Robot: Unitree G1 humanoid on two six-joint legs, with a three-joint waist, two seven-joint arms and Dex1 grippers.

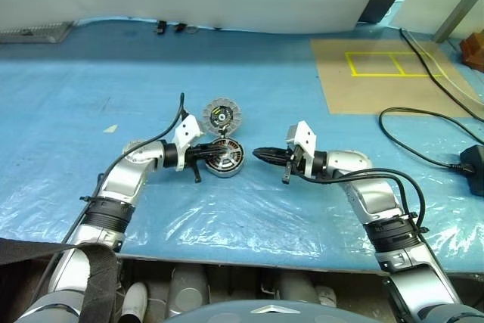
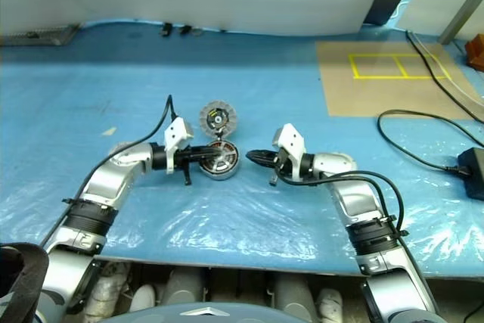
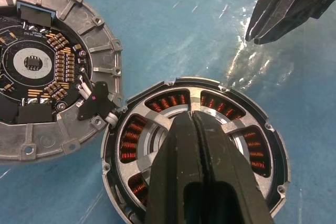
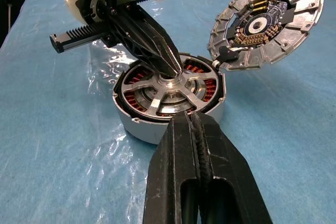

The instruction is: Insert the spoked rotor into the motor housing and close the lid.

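Sitting on the blue sheet (image 1: 249, 209), the housing (image 1: 224, 157) already holds the rotor (image 4: 169, 91), its lid (image 1: 222, 116) swung open behind. In the left wrist view, the left gripper (image 3: 192, 116), pressed together, is over the hub. In the right wrist view, the right gripper (image 4: 191, 115), also pressed together and empty, hovers just beside the housing.

Rotor (image 4: 169, 88) seated in housing (image 4: 137, 124); lid (image 4: 265, 22) hinged open behind housing; left gripper (image 4: 169, 69) on rotor hub; right gripper (image 1: 257, 154) just right of housing.
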